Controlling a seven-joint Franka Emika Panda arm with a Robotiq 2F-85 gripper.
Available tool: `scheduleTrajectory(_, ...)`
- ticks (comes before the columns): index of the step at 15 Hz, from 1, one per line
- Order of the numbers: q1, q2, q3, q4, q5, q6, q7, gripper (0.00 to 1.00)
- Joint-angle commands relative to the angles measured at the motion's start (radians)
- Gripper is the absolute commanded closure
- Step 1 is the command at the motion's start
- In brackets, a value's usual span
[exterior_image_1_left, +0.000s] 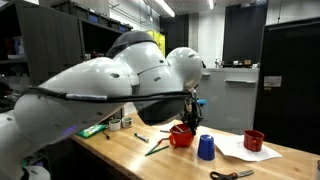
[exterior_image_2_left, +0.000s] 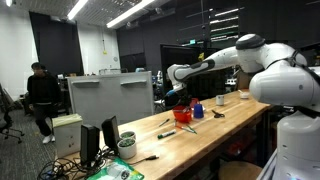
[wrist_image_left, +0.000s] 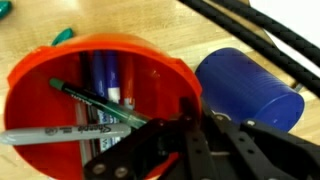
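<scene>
A red cup (wrist_image_left: 60, 110) fills the left of the wrist view. Several markers stand in it, among them a green-and-black one (wrist_image_left: 95, 100) and a grey one (wrist_image_left: 60, 135). My gripper (wrist_image_left: 186, 110) comes in from the bottom edge. Its jaws are drawn close together over the cup's near-right rim, one finger inside the wall and one outside. A blue cup (wrist_image_left: 245, 90) stands just to the right, apart from the fingers. In both exterior views the gripper (exterior_image_1_left: 191, 118) (exterior_image_2_left: 189, 103) reaches down onto the red cup (exterior_image_1_left: 180, 136) (exterior_image_2_left: 184, 116), with the blue cup (exterior_image_1_left: 205, 148) (exterior_image_2_left: 197, 111) beside it.
On the wooden table (exterior_image_1_left: 130, 160) lie loose markers (exterior_image_1_left: 155, 146), scissors (exterior_image_1_left: 232, 174) and a white sheet (exterior_image_1_left: 235, 150) bearing another red cup (exterior_image_1_left: 254, 140). A green pen tip (wrist_image_left: 62, 33) lies behind the cup. Black cables (wrist_image_left: 250, 35) cross the top right of the wrist view.
</scene>
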Motion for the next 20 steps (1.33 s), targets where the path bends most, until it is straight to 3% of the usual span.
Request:
scheduleTrajectory(1, -0.003, 0.033, 0.053, -0.018, -0.071, -0.005, 0.0, 0.98)
scheduleTrajectory(11, 0.062, 0.052, 0.072, 0.03, -0.13, -0.005, 0.0, 0.99)
scheduleTrajectory(20, 0.034, 0.027, 0.114, 0.028, -0.134, 0.006, 0.001, 0.99)
